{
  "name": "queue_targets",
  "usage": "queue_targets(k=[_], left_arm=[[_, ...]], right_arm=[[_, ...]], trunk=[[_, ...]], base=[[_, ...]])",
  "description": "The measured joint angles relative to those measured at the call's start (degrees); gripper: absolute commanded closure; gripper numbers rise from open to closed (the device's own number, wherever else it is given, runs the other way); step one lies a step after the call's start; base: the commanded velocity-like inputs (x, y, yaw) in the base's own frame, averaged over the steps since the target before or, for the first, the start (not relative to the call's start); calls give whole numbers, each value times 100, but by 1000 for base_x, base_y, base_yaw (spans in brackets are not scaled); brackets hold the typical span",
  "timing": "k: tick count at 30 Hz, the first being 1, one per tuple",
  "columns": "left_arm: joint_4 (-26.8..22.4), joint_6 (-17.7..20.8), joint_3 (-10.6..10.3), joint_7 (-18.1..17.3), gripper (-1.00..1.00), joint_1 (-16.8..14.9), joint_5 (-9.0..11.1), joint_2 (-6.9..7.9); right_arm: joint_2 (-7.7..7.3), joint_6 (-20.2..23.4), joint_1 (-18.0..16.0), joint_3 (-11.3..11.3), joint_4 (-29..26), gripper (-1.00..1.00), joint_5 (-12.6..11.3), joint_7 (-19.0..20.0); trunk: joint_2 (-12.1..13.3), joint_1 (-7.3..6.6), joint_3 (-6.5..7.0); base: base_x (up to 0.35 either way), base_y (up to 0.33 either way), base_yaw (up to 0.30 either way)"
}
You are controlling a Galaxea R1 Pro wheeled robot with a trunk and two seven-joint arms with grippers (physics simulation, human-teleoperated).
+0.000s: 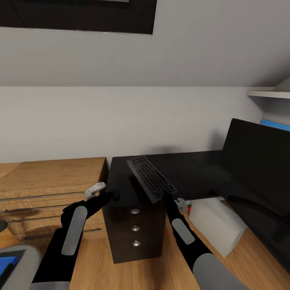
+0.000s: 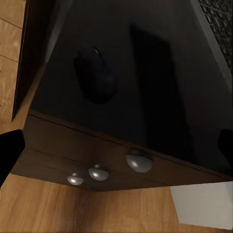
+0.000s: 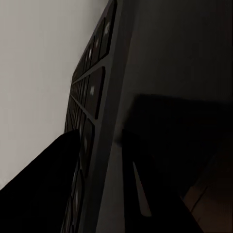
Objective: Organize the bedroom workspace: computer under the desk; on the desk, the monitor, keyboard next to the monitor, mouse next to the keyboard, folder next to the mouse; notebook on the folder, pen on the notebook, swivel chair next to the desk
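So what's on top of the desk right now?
On the desk: the mouse and monitor. The right gripper holds the keyboard tilted above it. Behind the monitor is hidden.

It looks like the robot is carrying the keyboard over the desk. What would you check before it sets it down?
1. Hold on the keyboard: ok, the right gripper pinches its near end.
2. Keyboard over the desk: ok, held tilted above the black top.
3. Mouse out of the way: ok, it lies on the desk corner, apart from the keyboard.
4. Monitor already on the desk: ok, at the right.
5. Left gripper free: ok, there is nothing between its fingertips.
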Motion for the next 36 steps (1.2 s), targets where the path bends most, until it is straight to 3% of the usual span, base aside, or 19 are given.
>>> queue_targets(k=[4,9,16,22,28,32,36], left_arm=[[0,0,0,-9,-100,0,1,-12],[0,0,0,-16,-100,0,5,-9],[0,7,0,-17,-100,0,7,-7],[-1,8,0,-14,-100,0,-1,-14],[-23,21,-50,-22,-100,0,-2,-15],[-25,24,-217,18,-100,0,-9,-14],[-25,25,-258,28,-100,0,-12,-10]], right_arm=[[0,2,-1,-5,67,100,-172,-3],[0,2,-2,-9,85,100,-854,-8],[0,2,-1,-7,97,100,-1125,-77],[0,-3,-1,2,183,100,-1549,-291],[0,-7,-2,5,200,100,-1583,-336],[0,-12,-2,3,203,100,-1584,-339],[0,-21,-2,-2,200,100,-1565,-338]], trunk=[[0,1,0],[0,3,1],[0,4,0],[0,2,0],[0,1,1],[-159,89,-71],[-320,176,-142]], base=[[56,285,0],[-91,292,0],[-216,212,0],[-51,24,0],[-2,1,0],[0,0,0],[0,0,0]])
